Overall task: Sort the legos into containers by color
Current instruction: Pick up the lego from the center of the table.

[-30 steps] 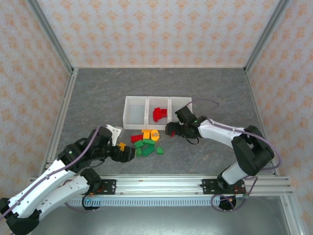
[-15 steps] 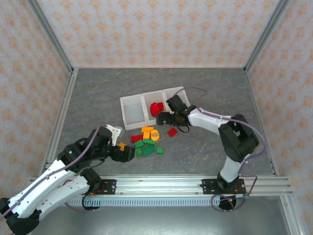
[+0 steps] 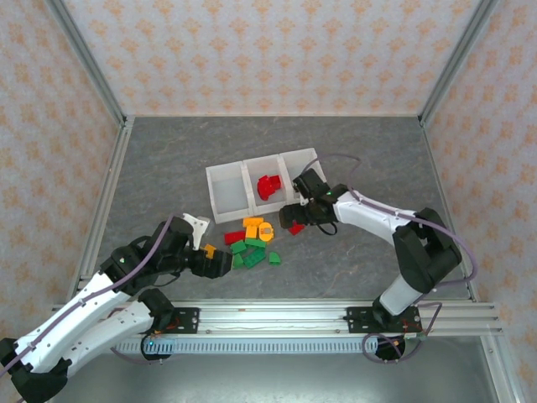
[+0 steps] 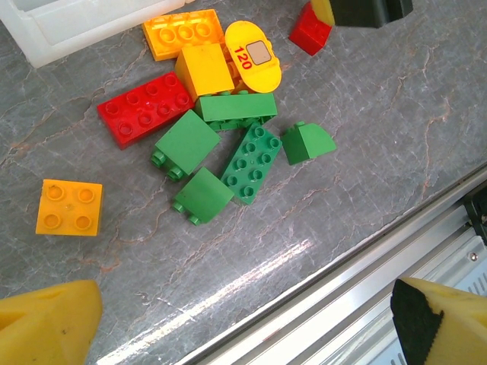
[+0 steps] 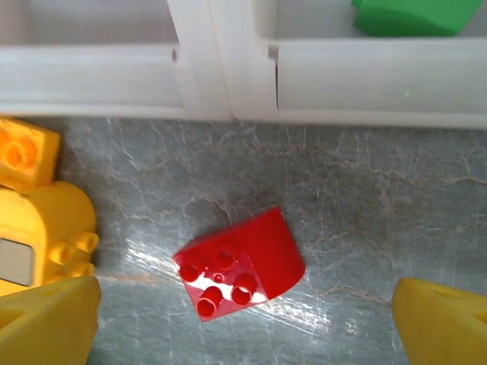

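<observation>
The left arm lies low along the near-left side of the tabletop (image 3: 168,159), bent at the elbow. Its left gripper (image 3: 220,264) points to the right, at the pile of toy bricks (image 3: 252,243). This gripper is wide open and holds nothing. In its wrist view the yellow fingertips (image 4: 46,323) sit at the bottom corners, near the metal rail (image 4: 365,266).

The right arm reaches in a long curve toward the left. The right gripper (image 3: 289,220) hangs just in front of the containers (image 3: 220,195), also open and empty. Under it one red curved brick (image 5: 240,262) lies on the tabletop with studs showing, apart from both fingers and near the white container wall.

The three joined containers stand a little askew. Red bricks (image 3: 268,186) are in the middle one. A green brick (image 5: 411,15) is in a compartment, but I cannot tell which.

One yellow square brick (image 4: 68,207) lies apart from the pile. A yellow oval piece (image 4: 253,55) carries the number "120".
</observation>
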